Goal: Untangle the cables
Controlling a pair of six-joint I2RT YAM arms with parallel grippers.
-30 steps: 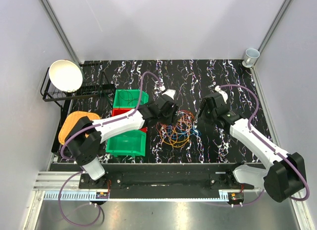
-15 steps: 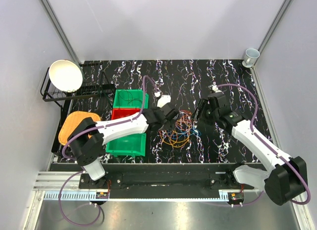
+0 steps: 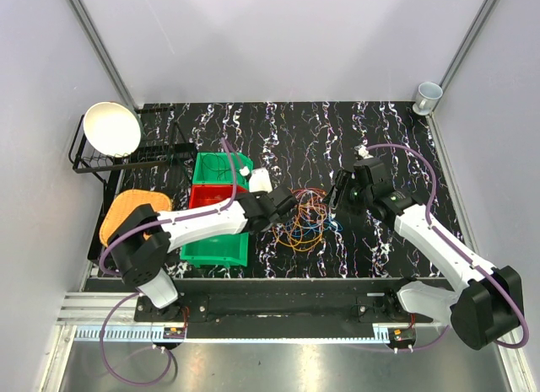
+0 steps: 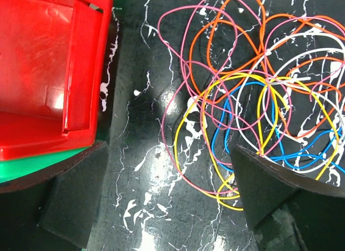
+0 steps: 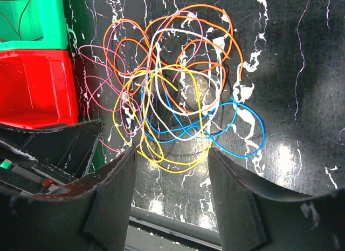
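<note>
Roughly midway along the black, white-veined marble-look table, a little toward its near edge, lies the loose tangle of thin cables in orange, pink, yellow, blue and white (the loops overlap too much to count). The left gripper hangs over the tangle's left fringe with its jaws spread wide and nothing between them. In its wrist view one finger covers the ends of the yellow and blue loops, and the other stands by the shiny red plastic bin. The right gripper hangs at the tangle's right side, jaws parted, clamping nothing. The cables show below it, beside the red bin and the green plastic bin.
</note>
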